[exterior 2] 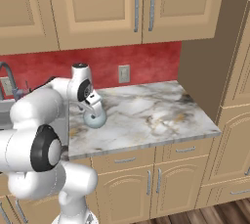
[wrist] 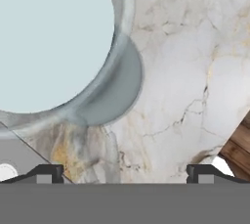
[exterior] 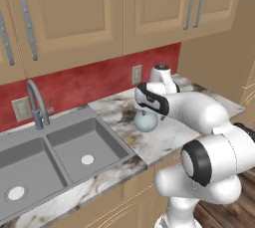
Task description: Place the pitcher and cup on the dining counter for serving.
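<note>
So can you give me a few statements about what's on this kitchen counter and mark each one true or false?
1. The pitcher stands upright on the marble counter beside the sink. True.
2. The gripper is clamped shut on the pitcher. False: its jaws stand wide open above the pitcher, holding nothing.
3. The pitcher is pale blue-grey. True.
4. The backsplash behind the counter is green. False: it is red.
5. The faucet rises behind the sink. True.
</note>
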### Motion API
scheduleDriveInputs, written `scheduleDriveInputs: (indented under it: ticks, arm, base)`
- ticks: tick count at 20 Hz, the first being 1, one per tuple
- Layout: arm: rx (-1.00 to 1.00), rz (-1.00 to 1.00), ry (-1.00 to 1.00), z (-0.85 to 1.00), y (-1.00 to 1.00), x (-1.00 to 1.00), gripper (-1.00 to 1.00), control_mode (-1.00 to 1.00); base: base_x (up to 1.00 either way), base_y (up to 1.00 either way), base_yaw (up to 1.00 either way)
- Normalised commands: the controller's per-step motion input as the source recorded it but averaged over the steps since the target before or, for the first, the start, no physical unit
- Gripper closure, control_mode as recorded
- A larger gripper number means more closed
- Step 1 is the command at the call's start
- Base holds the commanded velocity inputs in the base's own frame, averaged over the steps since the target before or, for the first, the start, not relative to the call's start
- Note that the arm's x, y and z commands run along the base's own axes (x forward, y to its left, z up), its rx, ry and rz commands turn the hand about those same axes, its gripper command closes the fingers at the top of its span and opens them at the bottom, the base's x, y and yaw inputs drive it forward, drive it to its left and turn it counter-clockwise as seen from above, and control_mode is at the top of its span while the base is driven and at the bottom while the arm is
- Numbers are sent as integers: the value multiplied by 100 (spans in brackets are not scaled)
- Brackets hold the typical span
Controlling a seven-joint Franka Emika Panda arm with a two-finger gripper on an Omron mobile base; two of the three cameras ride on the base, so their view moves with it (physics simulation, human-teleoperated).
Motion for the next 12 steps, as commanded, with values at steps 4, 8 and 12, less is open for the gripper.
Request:
scheduleDriveInputs:
  ticks: [4, 8, 12]
  arm:
    - [0, 0, 5, -2, 3, 17, -100, -100]
    - [-2, 0, 4, -1, 20, 21, -100, -100]
    - [-1, 0, 2, -12, 11, 22, -100, -100]
  base:
    - [0, 0, 0]
    - [0, 0, 0]
    - [0, 0, 0]
